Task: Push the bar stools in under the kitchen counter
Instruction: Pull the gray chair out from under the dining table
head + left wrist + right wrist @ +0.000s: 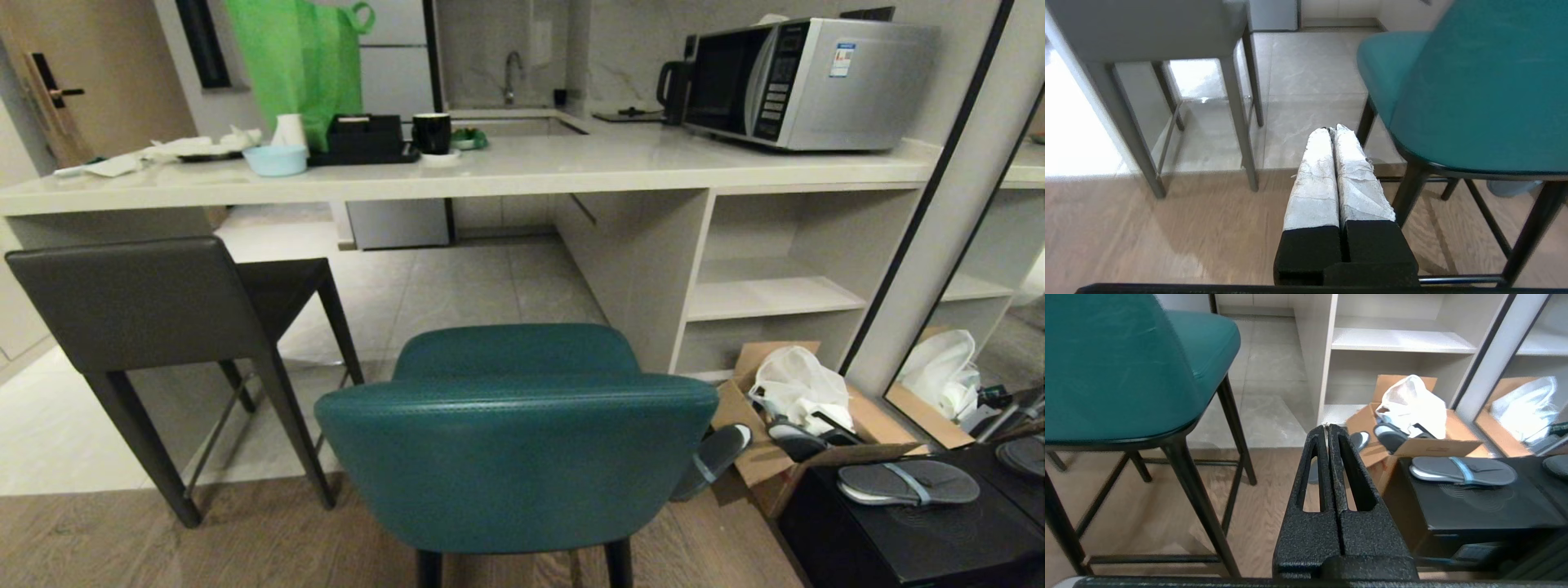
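A teal bar stool (516, 457) with a curved padded back stands right in front of me, back toward me, its seat short of the kitchen counter (506, 175). To its left a dark grey bar stool (135, 306) with a square back stands with its seat partly under the counter edge. Neither arm shows in the head view. My left gripper (1332, 130) is shut and empty, low between the two stools, with the teal stool (1474, 90) beside it. My right gripper (1328, 426) is shut and empty, on the other side of the teal stool (1118, 363).
Open white shelves (775, 286) fill the counter's right end. A cardboard box (804, 416) with slippers and a white bag sits on the floor at right, beside a black unit (914, 531) with a slipper on it. A microwave (804, 82), cups and a green bag stand on the counter.
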You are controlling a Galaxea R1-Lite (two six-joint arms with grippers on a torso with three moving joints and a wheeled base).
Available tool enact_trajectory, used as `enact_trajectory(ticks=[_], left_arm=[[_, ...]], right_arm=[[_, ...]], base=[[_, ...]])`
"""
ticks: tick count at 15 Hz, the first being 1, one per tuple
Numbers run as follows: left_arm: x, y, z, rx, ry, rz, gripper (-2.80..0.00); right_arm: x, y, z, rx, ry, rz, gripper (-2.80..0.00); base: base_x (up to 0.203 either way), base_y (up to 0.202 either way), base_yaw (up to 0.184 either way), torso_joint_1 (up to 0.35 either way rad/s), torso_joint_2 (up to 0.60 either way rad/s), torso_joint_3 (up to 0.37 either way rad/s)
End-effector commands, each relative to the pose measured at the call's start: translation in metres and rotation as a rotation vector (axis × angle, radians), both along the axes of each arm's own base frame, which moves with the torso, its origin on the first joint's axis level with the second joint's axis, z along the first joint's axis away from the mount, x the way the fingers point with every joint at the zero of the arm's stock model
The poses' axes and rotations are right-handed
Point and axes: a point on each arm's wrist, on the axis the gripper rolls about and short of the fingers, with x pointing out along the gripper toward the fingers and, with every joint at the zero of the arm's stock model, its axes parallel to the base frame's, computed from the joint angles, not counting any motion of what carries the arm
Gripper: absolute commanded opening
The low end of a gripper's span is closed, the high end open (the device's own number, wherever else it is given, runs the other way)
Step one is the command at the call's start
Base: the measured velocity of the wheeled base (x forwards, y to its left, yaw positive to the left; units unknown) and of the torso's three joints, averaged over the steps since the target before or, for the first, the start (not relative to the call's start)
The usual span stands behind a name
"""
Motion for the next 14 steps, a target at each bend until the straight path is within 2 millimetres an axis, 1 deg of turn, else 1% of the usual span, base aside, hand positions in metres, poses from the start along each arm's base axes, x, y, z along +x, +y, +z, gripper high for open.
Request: enact_trajectory(ticks=[1, 8, 10, 14], left_arm=[[0.0005, 0.0000, -0.0012, 0.000, 0.007, 0.000, -2.80], [0.0004, 0.0000, -0.0009, 0.000, 0.006, -0.002, -2.80], [0.0005, 0.0000, -0.0012, 0.001, 0.006, -0.002, -2.80], [0.0004, 0.0000, -0.0008, 0.000, 0.005, -0.002, -2.80]], right_arm=[[0.0002, 0.0000, -0.0001, -0.001, 0.003, 0.002, -2.80], [0.0002, 0.0000, -0.0001, -0.001, 0.003, 0.001, -2.80], [0.0002, 0.0000, -0.0001, -0.001, 0.003, 0.001, -2.80], [0.0002, 0.0000, -0.0001, 0.001, 0.003, 0.002, -2.80]], base=[[0.000, 0.000, 0.000, 0.000, 0.00, 0.000], [0.000, 0.000, 0.000, 0.000, 0.00, 0.000], [0.001, 0.149, -0.009, 0.003, 0.00, 0.001], [0.000, 0.201, -0.003, 0.000, 0.00, 0.004]])
